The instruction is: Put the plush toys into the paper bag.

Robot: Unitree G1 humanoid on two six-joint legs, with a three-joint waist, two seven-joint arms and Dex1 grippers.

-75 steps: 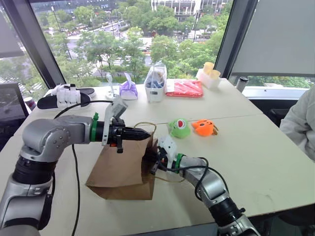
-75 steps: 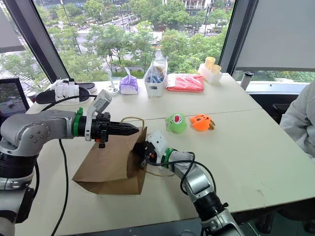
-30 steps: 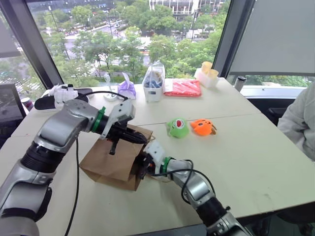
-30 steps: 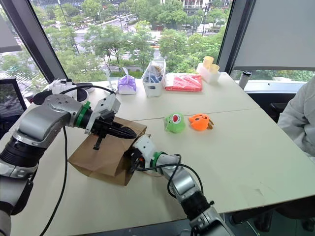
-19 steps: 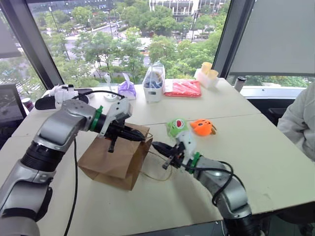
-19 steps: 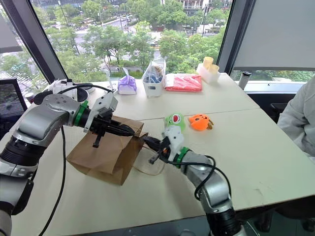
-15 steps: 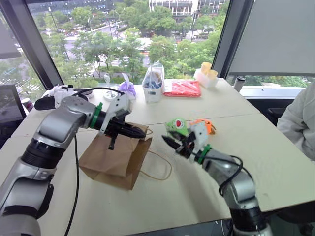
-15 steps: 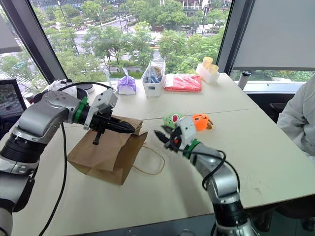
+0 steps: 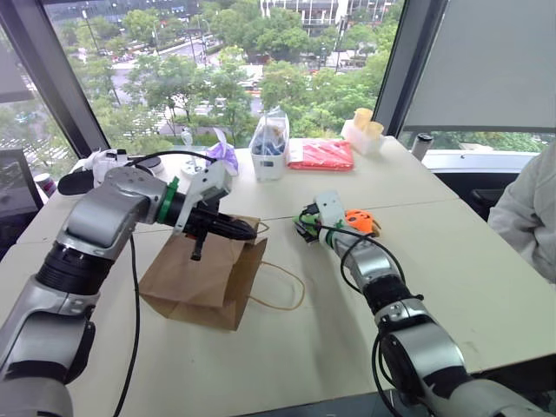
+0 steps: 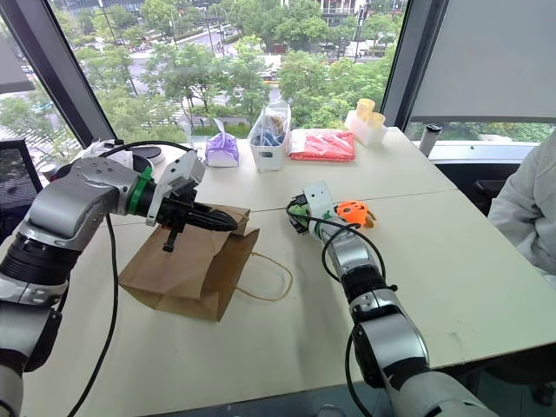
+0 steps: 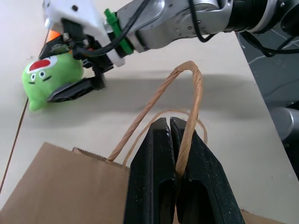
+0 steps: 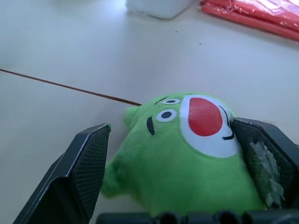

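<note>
Green plush about to get grabbed, bag held ready

The tabletop [image 9: 486, 287] carries the paper bag [image 9: 201, 280], slumped and floppy, so the left end effector [image 11: 170, 135] pinching one twisted handle [image 11: 189, 105] looks like the sensible hold. The green plush toy [image 12: 187, 154] sits between the wide-spread fingers [image 12: 77, 172] of the right end effector [image 10: 299, 221], not squeezed yet; it's probably light and squishy, so gripping across the belly should work. The orange plush toy [image 10: 354, 212] waits just beside it.
</note>
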